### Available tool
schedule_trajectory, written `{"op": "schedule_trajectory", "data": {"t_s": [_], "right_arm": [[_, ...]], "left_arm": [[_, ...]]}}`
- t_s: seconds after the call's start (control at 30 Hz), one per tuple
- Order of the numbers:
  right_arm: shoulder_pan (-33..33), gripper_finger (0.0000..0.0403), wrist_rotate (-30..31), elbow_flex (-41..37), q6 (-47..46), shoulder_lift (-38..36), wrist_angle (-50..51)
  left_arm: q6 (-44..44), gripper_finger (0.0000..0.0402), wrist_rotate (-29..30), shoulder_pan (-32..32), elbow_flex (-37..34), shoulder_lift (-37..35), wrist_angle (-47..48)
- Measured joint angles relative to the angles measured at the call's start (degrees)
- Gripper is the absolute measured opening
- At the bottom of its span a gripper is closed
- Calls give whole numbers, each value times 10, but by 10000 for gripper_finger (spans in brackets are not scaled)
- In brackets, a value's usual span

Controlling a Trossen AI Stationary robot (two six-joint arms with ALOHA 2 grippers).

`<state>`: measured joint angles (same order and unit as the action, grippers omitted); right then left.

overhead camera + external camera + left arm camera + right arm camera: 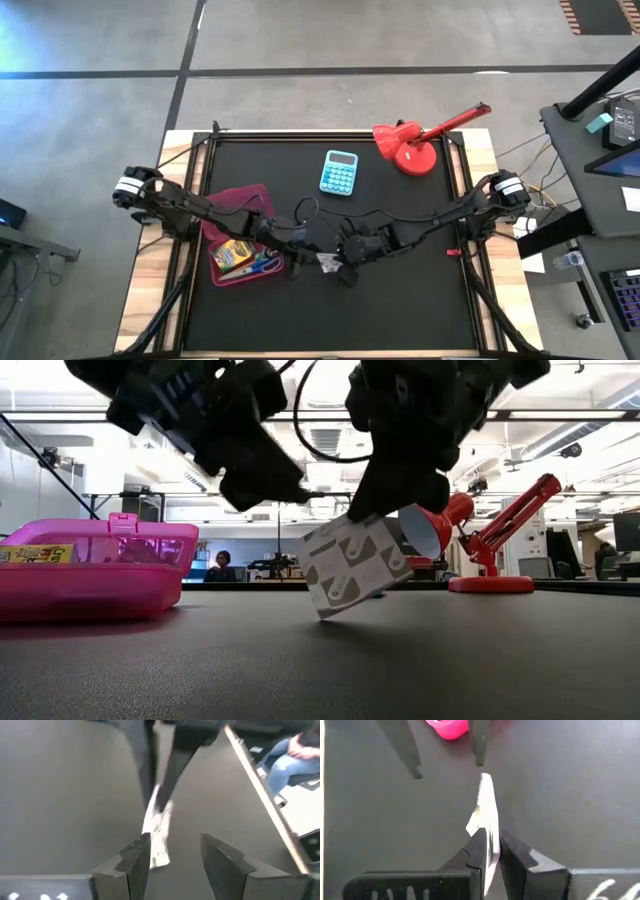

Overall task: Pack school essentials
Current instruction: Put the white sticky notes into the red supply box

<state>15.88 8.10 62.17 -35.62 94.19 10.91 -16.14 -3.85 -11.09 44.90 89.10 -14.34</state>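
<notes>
At frame center, the right gripper [490, 847] pinches the small white patterned square [352, 567], tilted, one corner near the black table [400, 290]. The left gripper [172, 852], fingers spread, hovers just beside it. Lower left, the pink box [222, 272] holds a crayon box [236, 254]; its label is unreadable.

A large open-plan lab or workshop is indicated. In the low view, a high white ceiling with exposed beams and strip lights [330, 435] is seen beyond the black-topped desk [400, 660], with further workstations and a seated person [222, 566] far behind. In the high view, a polished grey concrete floor marked with dark lines [300, 60] is shown, and a neighbouring grey bench carrying electronics [612, 130] stands alongside.
</notes>
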Motion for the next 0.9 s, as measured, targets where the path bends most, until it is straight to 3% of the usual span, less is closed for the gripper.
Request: {"op": "schedule_trajectory", "data": {"t_s": [0.57,0.7,0.9], "right_arm": [[0,33,-5,-31,-53,66,-74],[0,32,-52,-21,-48,72,-74],[9,10,-51,-5,-59,68,-73]], "left_arm": [[-36,155,42,0,-6,90,-3],[-46,155,42,0,-6,92,-8],[-46,155,36,0,-5,86,-11]]}}
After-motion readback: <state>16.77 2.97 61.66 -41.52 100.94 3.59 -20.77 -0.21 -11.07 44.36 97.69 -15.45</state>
